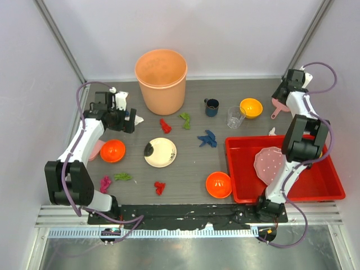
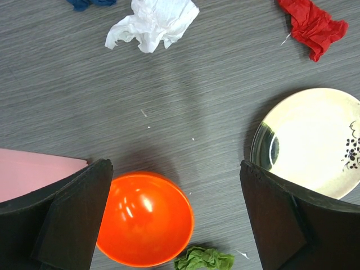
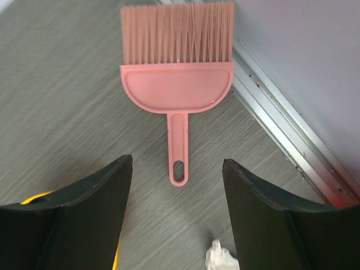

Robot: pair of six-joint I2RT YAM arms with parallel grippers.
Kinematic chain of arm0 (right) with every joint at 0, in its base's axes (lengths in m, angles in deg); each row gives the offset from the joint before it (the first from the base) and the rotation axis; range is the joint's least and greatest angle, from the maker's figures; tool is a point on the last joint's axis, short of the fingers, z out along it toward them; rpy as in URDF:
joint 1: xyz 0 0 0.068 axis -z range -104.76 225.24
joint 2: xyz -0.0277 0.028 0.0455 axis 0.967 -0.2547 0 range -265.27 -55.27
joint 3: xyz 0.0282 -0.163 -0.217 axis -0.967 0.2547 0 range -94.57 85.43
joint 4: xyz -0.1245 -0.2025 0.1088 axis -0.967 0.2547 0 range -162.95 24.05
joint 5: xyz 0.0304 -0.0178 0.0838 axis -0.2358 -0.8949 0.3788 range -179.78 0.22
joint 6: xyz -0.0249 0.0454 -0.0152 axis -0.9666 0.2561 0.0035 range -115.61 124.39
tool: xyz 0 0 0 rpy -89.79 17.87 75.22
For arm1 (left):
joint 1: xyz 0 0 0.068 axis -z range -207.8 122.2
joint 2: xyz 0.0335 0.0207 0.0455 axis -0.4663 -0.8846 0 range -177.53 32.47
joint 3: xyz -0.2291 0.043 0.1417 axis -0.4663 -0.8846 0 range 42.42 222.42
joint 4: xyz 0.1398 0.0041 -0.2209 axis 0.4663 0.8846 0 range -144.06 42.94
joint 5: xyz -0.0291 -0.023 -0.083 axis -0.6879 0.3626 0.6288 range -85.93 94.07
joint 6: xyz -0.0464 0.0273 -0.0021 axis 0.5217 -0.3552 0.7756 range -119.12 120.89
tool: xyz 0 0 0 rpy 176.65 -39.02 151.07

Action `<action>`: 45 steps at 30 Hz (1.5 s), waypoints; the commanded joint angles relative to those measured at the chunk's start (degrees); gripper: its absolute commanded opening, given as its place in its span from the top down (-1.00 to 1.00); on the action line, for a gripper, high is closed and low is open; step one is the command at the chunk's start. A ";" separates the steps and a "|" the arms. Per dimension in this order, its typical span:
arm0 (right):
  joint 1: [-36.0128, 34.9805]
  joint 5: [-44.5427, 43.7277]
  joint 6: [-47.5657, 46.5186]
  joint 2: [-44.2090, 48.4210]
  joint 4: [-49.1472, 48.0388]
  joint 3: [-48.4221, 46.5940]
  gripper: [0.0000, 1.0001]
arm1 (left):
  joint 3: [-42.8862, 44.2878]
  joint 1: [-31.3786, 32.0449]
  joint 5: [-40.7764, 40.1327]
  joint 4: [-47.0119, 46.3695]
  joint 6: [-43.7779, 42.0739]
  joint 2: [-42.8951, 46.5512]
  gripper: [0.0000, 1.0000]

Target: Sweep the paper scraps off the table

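Observation:
Paper scraps lie scattered on the table (image 1: 247,132): red (image 1: 165,125), green (image 1: 185,120), blue (image 1: 207,139), and several along the near left. My left gripper (image 1: 128,119) hangs open above the table; below it I see a white scrap (image 2: 154,22), a red scrap (image 2: 314,25) and a green scrap (image 2: 203,260). At the far right corner my right gripper (image 3: 177,169) is open, its fingers either side of the handle end of a pink brush (image 3: 177,84) without touching it. A white scrap (image 3: 222,259) lies near its right finger.
A big orange bucket (image 1: 161,79) stands at the back. A mug (image 1: 212,107), glass (image 1: 235,117), yellow bowl (image 1: 251,107), plate (image 1: 160,152) and two orange bowls (image 1: 112,150) (image 1: 218,184) sit about. A red tray (image 1: 315,183) fills the near right. A pink dustpan (image 2: 39,174) lies by the left bowl.

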 commanded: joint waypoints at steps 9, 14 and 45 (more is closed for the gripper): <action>-0.04 1.09 -2.55 -14.77 16.51 -17.12 -0.40 | 3.02 -0.33 -1.37 0.67 -0.88 -1.72 -0.99; -0.04 -1.37 -3.52 -15.29 16.86 -14.05 -0.40 | 3.81 -0.33 -1.19 0.49 -0.79 -2.78 -0.99; 1.98 6.89 -5.45 -0.98 4.64 -9.30 0.99 | 4.95 -0.33 -0.49 1.28 -0.97 -1.64 -0.99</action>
